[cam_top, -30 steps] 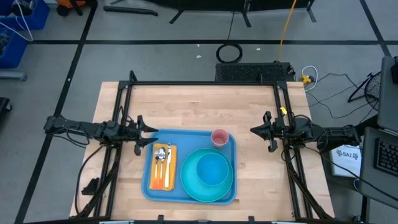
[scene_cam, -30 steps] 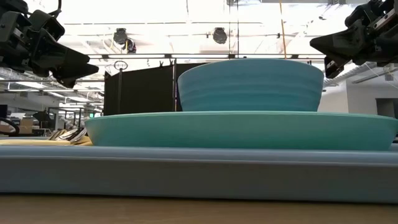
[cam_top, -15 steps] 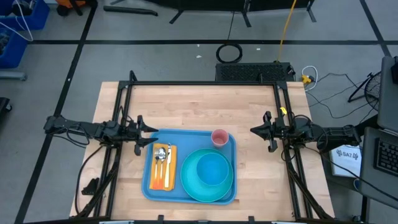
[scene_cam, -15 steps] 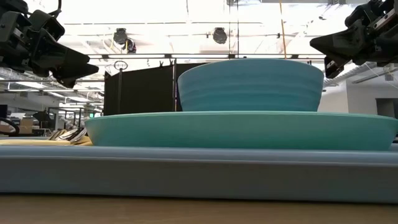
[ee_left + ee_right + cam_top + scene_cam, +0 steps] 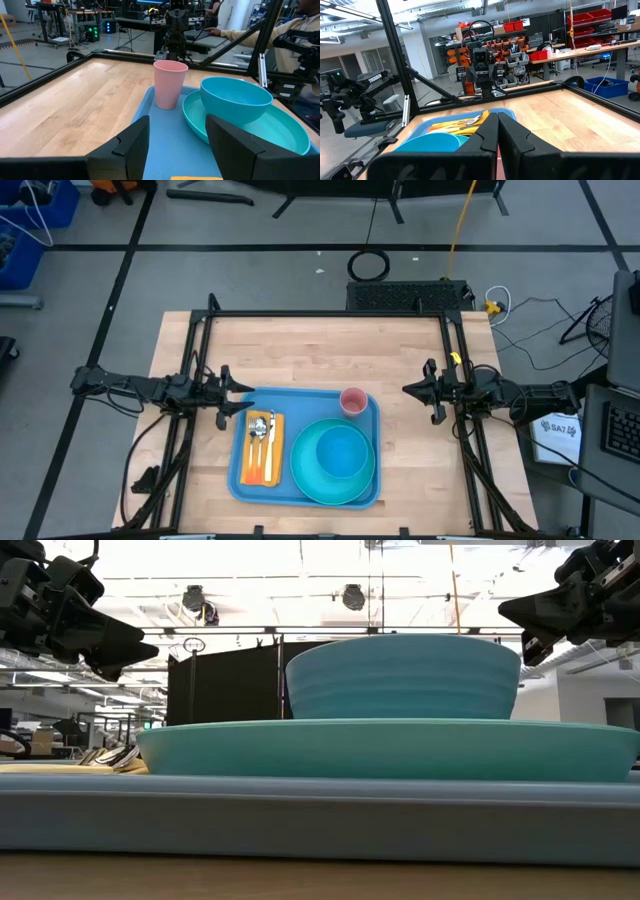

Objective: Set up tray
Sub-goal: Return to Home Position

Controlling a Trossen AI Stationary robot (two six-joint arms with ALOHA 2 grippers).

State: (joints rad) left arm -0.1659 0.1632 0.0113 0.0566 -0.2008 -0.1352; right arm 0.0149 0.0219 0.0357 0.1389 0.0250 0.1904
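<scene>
- High view: the tray (image 5: 300, 405) lies on the table (image 5: 300, 350) between the arms, carrying a pink cup (image 5: 353, 400), a bowl (image 5: 340, 452) in a plate (image 5: 300, 475), and a yellow napkin (image 5: 278, 442) whose cutlery (image 5: 262, 442) is too small to tell apart. The left gripper (image 5: 243, 400) hangs at its corner, the right gripper (image 5: 408, 390) well apart.
- Low view: bowl and plate fill the frame, the cup hidden behind them; only cutlery tips peek out.
- Left wrist view: claw half open, nothing in it; napkin cut off at the edge.
- Right wrist view: fingers pressed together, empty, covering part of the bowl.
</scene>
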